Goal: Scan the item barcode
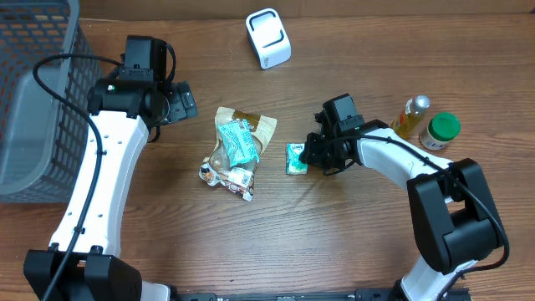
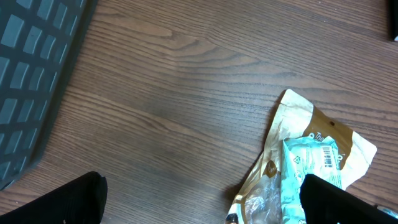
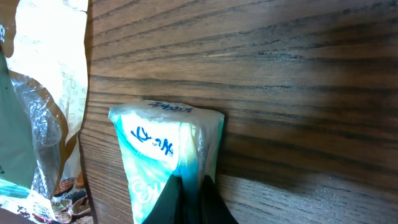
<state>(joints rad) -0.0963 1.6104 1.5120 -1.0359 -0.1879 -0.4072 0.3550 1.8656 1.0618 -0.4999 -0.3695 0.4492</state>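
A small teal packet [image 1: 295, 158] lies on the wooden table, right of centre. My right gripper [image 1: 313, 154] is shut on the packet's right edge. In the right wrist view the two black fingers [image 3: 171, 202] pinch a fold of the teal packet [image 3: 155, 149] between them, at the gripper [image 3: 189, 190]. A white box-shaped scanner [image 1: 267, 38] stands at the back of the table. My left gripper [image 1: 173, 104] hangs open over bare wood, left of a pile of snack bags [image 1: 236, 146]. Its wide-apart fingertips frame the gripper [image 2: 202, 199], nothing between them. A barcode shows on the teal bag [image 2: 314, 165].
A grey mesh basket [image 1: 33, 100] fills the far left. A yellow bottle [image 1: 411, 115] and a green-lidded jar [image 1: 440, 130] stand at the right. The snack bags lie just left of the teal packet.
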